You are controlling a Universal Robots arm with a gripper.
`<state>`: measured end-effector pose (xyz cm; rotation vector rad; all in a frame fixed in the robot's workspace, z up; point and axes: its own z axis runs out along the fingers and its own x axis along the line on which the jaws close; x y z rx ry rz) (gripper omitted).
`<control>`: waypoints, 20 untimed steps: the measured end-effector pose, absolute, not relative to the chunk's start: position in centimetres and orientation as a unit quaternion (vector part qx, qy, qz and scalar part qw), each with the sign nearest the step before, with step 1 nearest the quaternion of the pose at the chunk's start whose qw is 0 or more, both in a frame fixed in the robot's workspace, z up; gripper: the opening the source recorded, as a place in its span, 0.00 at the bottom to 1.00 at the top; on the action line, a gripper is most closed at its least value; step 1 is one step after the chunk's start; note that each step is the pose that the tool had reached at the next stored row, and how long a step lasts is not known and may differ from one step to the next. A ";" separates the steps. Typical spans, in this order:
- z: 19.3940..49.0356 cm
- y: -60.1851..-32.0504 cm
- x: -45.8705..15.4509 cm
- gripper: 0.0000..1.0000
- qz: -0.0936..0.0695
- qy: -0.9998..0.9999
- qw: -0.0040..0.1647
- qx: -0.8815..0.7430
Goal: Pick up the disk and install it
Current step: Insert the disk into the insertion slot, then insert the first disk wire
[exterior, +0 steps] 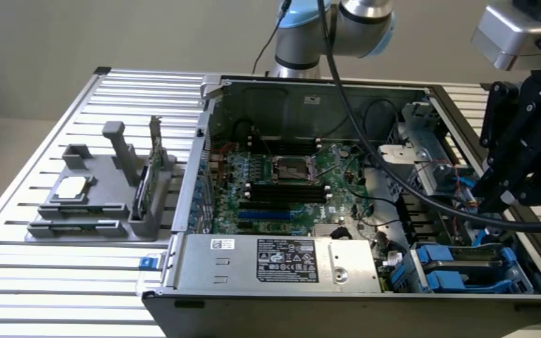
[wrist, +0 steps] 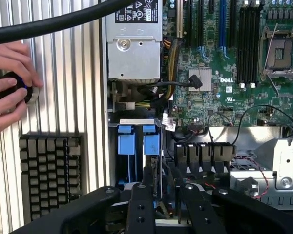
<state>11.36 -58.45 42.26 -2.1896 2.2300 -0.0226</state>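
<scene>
The open computer case lies on the slatted table. In its front corner at the exterior view's right, the disk stands on edge in the drive bay, framed by its blue carrier. My black gripper hangs over that side of the case, a little above the bay. In the wrist view my gripper reaches down beside the blue carrier tabs. Its fingers stand apart on either side of a thin metal edge, and a gap shows next to one finger.
A grey fixture at the exterior view's left holds a silver processor chip and a green card. The power supply and motherboard fill the case. A person's hands hold a small black device beside a keyboard.
</scene>
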 end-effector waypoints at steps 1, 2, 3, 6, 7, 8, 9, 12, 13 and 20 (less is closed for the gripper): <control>42.3 -58.4 11.4 0.25 -0.008 0.714 0.008 -0.701; 42.3 -58.4 11.4 0.25 -0.008 0.714 0.008 -0.701; 42.3 -58.4 11.4 0.25 -0.008 0.714 0.008 -0.701; 42.3 -58.4 11.4 0.25 -0.008 0.713 0.008 -0.701; 42.3 -58.4 11.4 0.25 -0.008 0.713 0.008 -0.701; 42.3 -58.4 11.4 0.25 -0.008 0.713 0.008 -0.701; 42.3 -58.4 11.4 0.25 -0.008 0.713 0.008 -0.701; 42.3 -58.4 11.4 0.25 -0.008 0.713 0.008 -0.701; 42.3 -58.4 11.4 0.25 -0.008 0.713 0.008 -0.701; 42.2 -58.4 11.4 0.25 -0.008 0.716 0.008 -0.698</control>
